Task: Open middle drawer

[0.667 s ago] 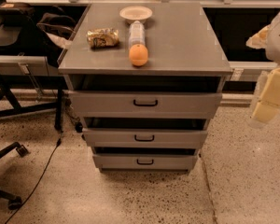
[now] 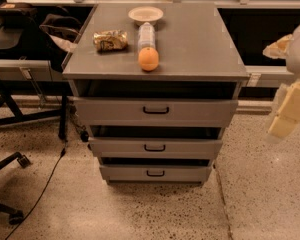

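Grey metal cabinet with three stacked drawers, seen from the front and slightly above. The middle drawer (image 2: pixel 190 149) is the second front down, between the taller top drawer (image 2: pixel 200 111) and the narrower bottom drawer (image 2: pixel 185 173). A dark band shows above its front, and whether it is fully shut or slightly ajar cannot be told. Its small black bar handle (image 2: pixel 154 147) sits at the centre of the flat front and is the only sensible place to take hold, since the front is otherwise smooth. The drawer is probably rigid and moderately heavy, running straight out on its slides. A pull squarely along that line, centred on the handle, should keep it from racking. The thin bar is likely hard and somewhat slippery, so a hold that wraps behind it would be safer than a pinch. The tool (image 2: pixel 290 111), cream-coloured, hangs at the right edge of the view, well apart from the cabinet and above handle height. It touches nothing, and it is fully open. On the worktop (image 2: pixel 200 44) lie an orange (image 2: pixel 148 59), a bottle (image 2: pixel 146 34), a bowl (image 2: pixel 145 14) and a crumpled packet (image 2: pixel 110 40). A jerked pull might set the orange rolling.
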Action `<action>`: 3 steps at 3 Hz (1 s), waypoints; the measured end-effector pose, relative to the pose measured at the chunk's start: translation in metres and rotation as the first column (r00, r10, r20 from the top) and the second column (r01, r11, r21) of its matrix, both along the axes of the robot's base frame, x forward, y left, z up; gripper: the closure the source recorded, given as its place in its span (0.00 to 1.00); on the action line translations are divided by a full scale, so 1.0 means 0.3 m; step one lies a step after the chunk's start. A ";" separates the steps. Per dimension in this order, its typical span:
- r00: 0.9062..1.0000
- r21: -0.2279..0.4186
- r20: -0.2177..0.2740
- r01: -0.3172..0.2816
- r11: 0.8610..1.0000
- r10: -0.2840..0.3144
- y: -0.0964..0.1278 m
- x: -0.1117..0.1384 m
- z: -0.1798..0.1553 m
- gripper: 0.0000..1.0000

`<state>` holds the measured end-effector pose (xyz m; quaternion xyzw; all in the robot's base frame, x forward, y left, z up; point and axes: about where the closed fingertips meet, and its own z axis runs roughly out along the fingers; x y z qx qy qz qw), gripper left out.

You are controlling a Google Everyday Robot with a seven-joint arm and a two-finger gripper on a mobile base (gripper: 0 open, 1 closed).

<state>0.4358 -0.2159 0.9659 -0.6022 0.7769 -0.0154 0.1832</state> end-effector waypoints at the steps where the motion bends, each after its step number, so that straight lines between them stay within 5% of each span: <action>1: 1.000 0.156 0.027 -0.021 0.988 0.017 -0.042 -0.032 -0.175 0.00; 2: 0.996 0.319 0.081 0.007 0.948 -0.035 -0.061 -0.063 -0.310 0.00; 3: 0.990 0.412 0.096 0.052 0.910 -0.100 -0.020 -0.072 -0.394 0.00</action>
